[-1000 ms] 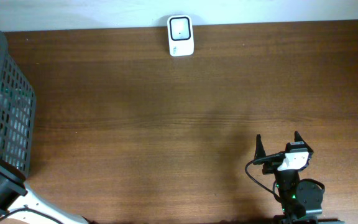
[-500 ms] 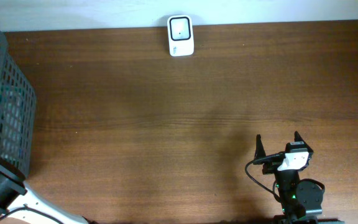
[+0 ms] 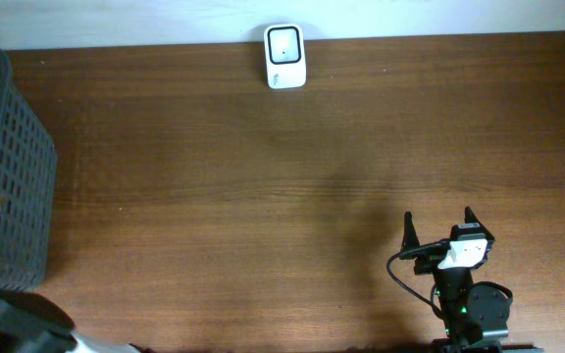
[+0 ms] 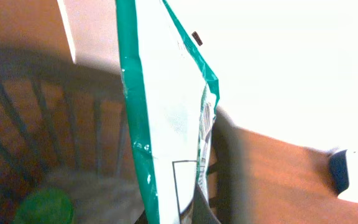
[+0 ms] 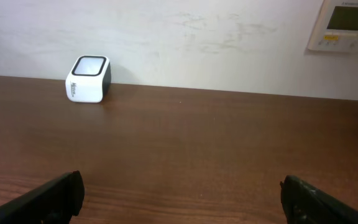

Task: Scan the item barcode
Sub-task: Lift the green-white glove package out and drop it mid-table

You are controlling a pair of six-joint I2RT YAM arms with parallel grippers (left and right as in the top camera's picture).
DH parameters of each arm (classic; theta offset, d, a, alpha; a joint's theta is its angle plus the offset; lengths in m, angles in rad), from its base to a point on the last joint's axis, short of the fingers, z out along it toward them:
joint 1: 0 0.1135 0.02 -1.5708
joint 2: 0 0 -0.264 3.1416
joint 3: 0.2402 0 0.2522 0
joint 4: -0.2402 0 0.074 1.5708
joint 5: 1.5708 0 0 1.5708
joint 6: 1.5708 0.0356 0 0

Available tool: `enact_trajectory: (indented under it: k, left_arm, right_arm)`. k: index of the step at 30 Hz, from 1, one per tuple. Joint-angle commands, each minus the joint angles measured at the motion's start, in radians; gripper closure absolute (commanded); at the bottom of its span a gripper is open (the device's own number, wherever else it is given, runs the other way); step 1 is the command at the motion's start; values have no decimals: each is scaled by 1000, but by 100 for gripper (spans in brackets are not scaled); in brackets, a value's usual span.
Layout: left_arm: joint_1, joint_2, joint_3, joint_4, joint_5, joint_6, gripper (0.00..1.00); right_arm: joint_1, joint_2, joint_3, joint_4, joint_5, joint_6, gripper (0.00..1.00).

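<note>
A dark wooden table [image 3: 263, 196], smooth with fine grain and a low sheen, runs to a matt white wall [image 5: 216, 37], faintly scuffed. At the far edge, the scanner [image 3: 284, 56] is glossy white plastic with a pale, dark-rimmed glassy window. At left, the basket [image 3: 18, 186] is matt dark-grey plastic lattice. The packet [image 4: 166, 124] is glossy, creased white film with green edging. Near right, fingers [image 5: 55, 196] of the right gripper [image 3: 439, 224] look matt black plastic.

Left gripper clamped — right gripper [image 3: 438, 218] spread
</note>
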Motion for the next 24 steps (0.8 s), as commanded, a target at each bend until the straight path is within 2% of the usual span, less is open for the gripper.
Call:
enact_trajectory:
  k: [1,4,10,17,19,24]
  left_arm:
    - [-15,-158,30,3,57,-69,100]
    - [-60,-234,30,0,130,-69,100]
    - [-325,-257,27,-95,166,-47,100]
    - [-741,-81,27,-312,26,8,100]
    - [-842,-4,27,-355,-4,61,100]
    - [-1049,210,27,-352,-11,84,100]
  right_arm:
    - [7,-7,-9,-1,-6,-6,1]
    - [7,-7,-9,-1,-6,-6,1]
    - [7,-7,-9,-1,-6,-6,2]
    - [7,-7,-9,-1,-6,-6,2]
    - [7,-7,-9,-1,-5,-6,2]
    - [7,-7,-9,-1,-5,-6,2]
